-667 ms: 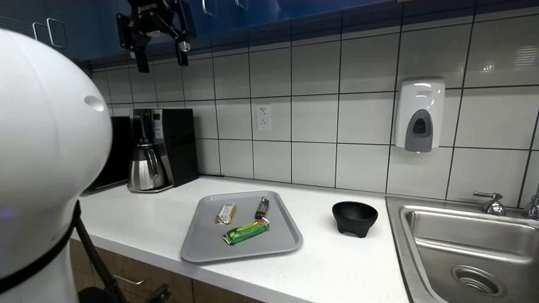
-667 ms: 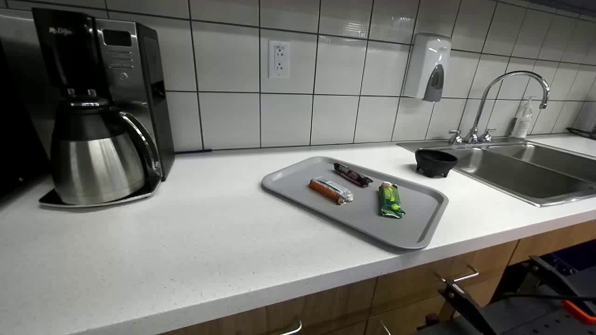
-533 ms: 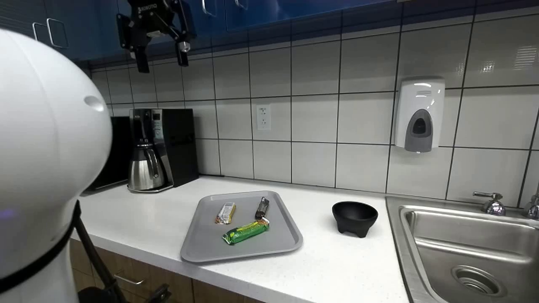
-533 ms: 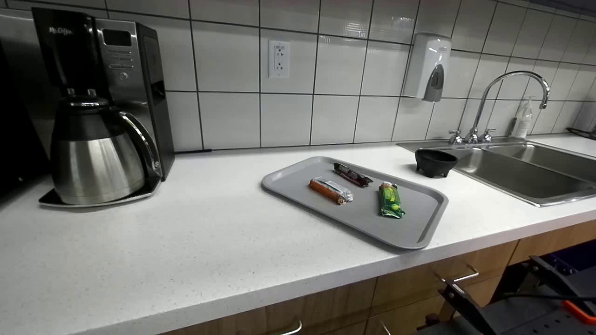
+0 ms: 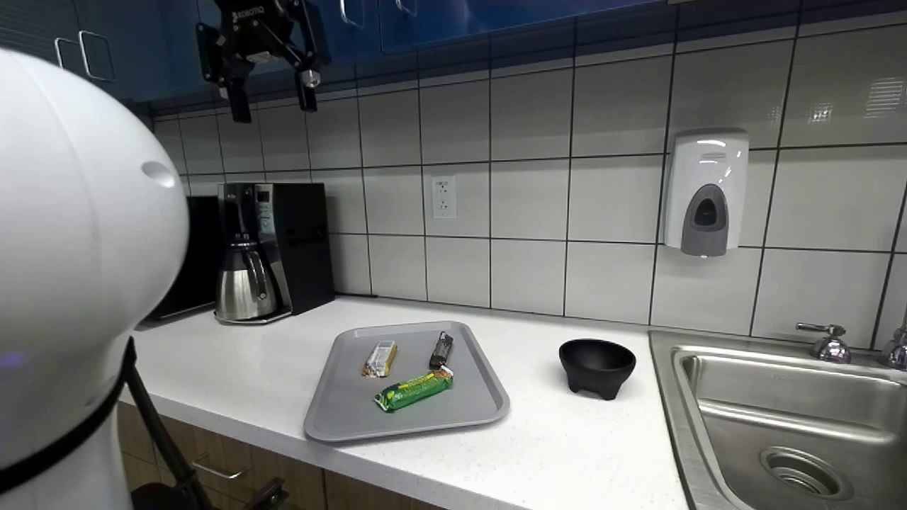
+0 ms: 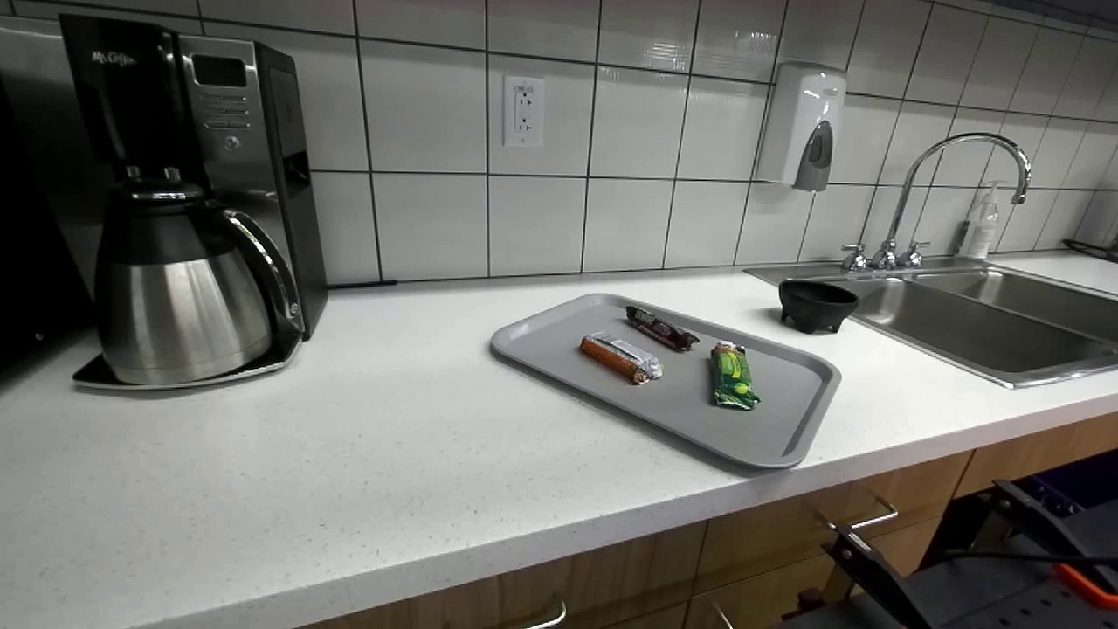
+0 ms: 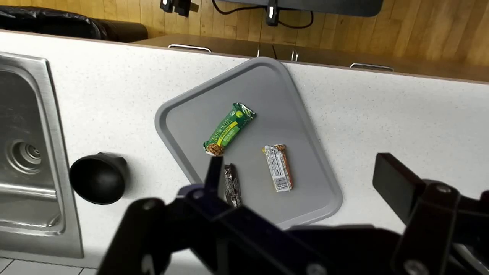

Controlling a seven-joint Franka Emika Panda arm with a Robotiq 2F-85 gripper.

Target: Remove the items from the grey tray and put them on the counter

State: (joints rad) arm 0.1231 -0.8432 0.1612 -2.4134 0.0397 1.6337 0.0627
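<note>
Claw [image 5: 275, 112] spread, high above bench [image 5: 538, 439], prob. for 1st pick.
Wrist view, on tray [image 7: 263, 88]: green bar [image 7: 230, 129]; from it dark bar [image 7: 232, 185] 6 o'clk, pale bar [image 7: 279, 168] 4; gaps prob. help grasping.

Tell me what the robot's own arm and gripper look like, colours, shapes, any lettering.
The arm is smooth, rounded and white, with an oval dimple and a black band lower down. The gripper is black, with jointed links, flat-faced fingers and pale ROBOTIQ lettering.
</note>
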